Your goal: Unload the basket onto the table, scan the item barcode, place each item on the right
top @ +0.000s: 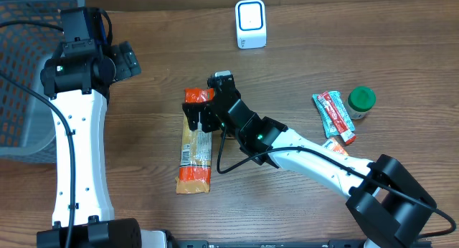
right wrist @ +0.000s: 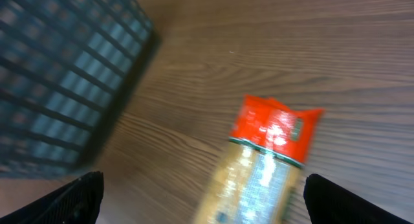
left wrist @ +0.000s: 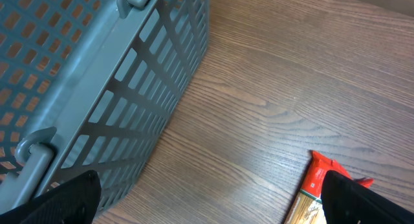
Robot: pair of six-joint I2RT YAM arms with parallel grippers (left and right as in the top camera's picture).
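A long clear packet [top: 195, 149] with orange-red ends lies flat on the table, left of centre. My right gripper [top: 201, 115] hovers over its far end, open. In the right wrist view the packet [right wrist: 268, 146] is blurred and lies between the spread fingertips [right wrist: 71, 201], with the right gripper [right wrist: 213, 208] holding nothing. My left gripper [top: 126, 59] is open near the basket, empty. In its own view the left gripper [left wrist: 210, 208] spans bare wood, with the packet's red end [left wrist: 318, 179] by its right finger. The white scanner [top: 251, 24] stands at the back. A barcode can be made out on the packet's white label.
A grey mesh basket [top: 25, 69] fills the far left, and its wall [left wrist: 97, 75] is close to the left wrist. At the right lie red-and-white bars [top: 334, 116], a green-capped bottle [top: 361, 102] and a small orange packet [top: 336, 146].
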